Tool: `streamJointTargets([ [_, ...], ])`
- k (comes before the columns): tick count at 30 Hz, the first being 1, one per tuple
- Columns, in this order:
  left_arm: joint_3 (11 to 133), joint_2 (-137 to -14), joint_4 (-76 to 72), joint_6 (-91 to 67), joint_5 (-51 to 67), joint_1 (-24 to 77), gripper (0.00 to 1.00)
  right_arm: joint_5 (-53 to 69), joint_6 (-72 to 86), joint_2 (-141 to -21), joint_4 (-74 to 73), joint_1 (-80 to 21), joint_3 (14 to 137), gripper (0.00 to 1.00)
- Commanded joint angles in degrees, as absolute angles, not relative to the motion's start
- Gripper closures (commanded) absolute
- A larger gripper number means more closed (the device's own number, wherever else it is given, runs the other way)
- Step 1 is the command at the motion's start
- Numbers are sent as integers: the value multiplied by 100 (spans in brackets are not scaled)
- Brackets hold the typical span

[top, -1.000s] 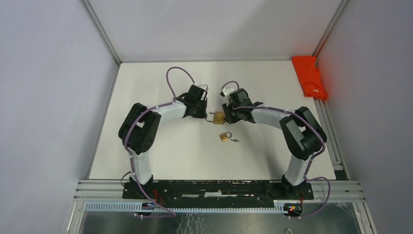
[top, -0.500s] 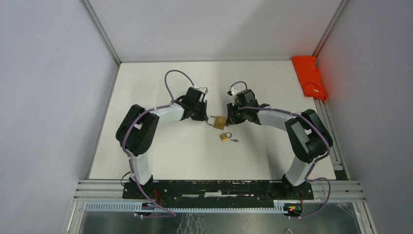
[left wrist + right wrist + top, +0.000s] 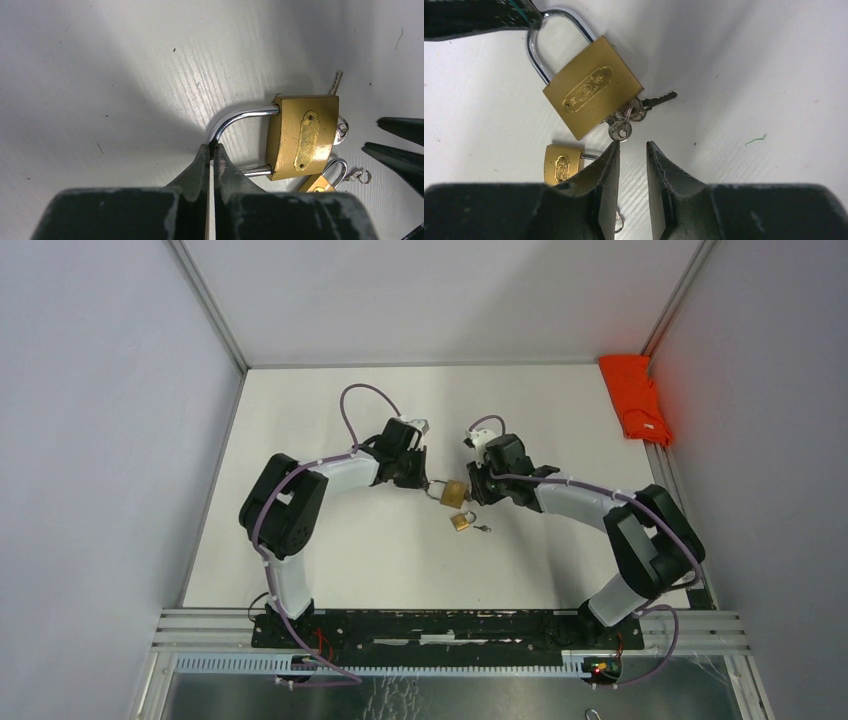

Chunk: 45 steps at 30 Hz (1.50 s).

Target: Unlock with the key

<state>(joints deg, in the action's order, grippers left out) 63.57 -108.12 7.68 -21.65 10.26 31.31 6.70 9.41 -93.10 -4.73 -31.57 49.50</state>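
Left pincer [image 3: 212,150] clamped on the shackle [image 3: 235,117] of the large brass padlock [image 3: 301,136] at mid-desk [image 3: 330,550]; right pincer [image 3: 632,147] jaws apart, empty, just short of the key bunch [image 3: 626,120] at that padlock's base, small brass padlock [image 3: 560,164] just beside.

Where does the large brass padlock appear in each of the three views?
Top external: large padlock, picture centre.
Left wrist: large padlock right of centre, shackle in the left gripper.
Right wrist: large padlock, upper left.
Shared landmark: the small padlock, close by in all three.
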Motion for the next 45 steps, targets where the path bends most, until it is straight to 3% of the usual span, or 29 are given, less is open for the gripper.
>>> streamJointTargets([
  [1,6544,-11195,1608,-2153,989,3136,98,-631,359,-8913,-525,-3472,4973,69],
  [25,7594,-10959,1788,-2131,1290,2281,98,-2571,-842,-9947,-1312,-4824,6386,72],
  [30,7585,-10131,2118,-2300,581,2227,98,-2323,-954,-10232,-1198,-4884,6600,73],
  [36,7471,-8914,2540,-2419,-1057,2170,96,-2471,-1254,-10622,-1222,-4987,6677,75],
  [39,7430,-8584,2606,-2411,-1287,2138,93,-2428,-1279,-10758,-1240,-5042,6707,75],
  [45,7400,-8482,2698,-2306,-1201,2135,95,-2987,-1454,-10991,-1248,-5198,6790,76],
])
